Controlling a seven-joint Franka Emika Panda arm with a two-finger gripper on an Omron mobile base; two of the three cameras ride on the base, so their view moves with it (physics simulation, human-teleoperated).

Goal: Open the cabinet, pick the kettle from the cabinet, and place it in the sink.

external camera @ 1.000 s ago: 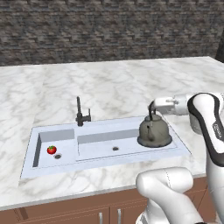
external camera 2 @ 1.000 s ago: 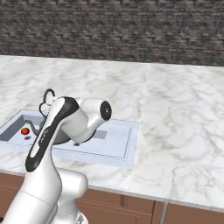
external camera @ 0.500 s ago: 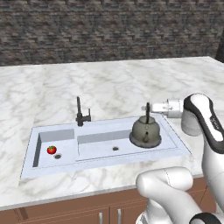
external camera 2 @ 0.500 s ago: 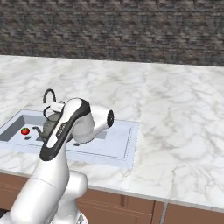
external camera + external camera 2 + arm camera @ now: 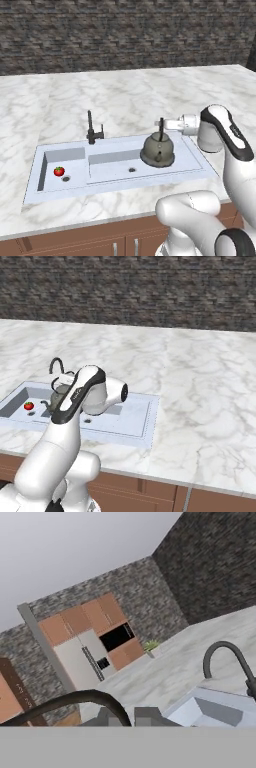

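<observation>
A: Grey-olive metal, squat and round: the kettle (image 5: 157, 150) hangs above the wider basin of the sink (image 5: 197, 159), at its right end, well apart from the black faucet (image 5: 92, 129).

B: And the gripper (image 5: 161, 124)?

A: Pressed nearly together on the thin dark loop handle (image 5: 161, 131) at the top of the arch. From the hand view the same dark arc curves just in front of the fingertips (image 5: 109, 716), so I read it as pinching the handle, not the body.

B: Is the kettle down on the basin floor or hanging?

A: Hanging. From the left it looks still held up above the floor; from the right the arm covers most of it.

B: How would it handle?

A: My guess is light if empty, and stiff. The smooth rounded body would likely slip between narrow fingers, so the handle is the sensible hold. The catch is that a thin loop can pivot, letting the kettle swing or tip toward the spout when lifted or let go.

B: Anything else nearby?

A: A small red tomato (image 5: 59, 171) in the small basin, away from the kettle. The marble tabletop (image 5: 130, 100) surrounds the sink.
</observation>
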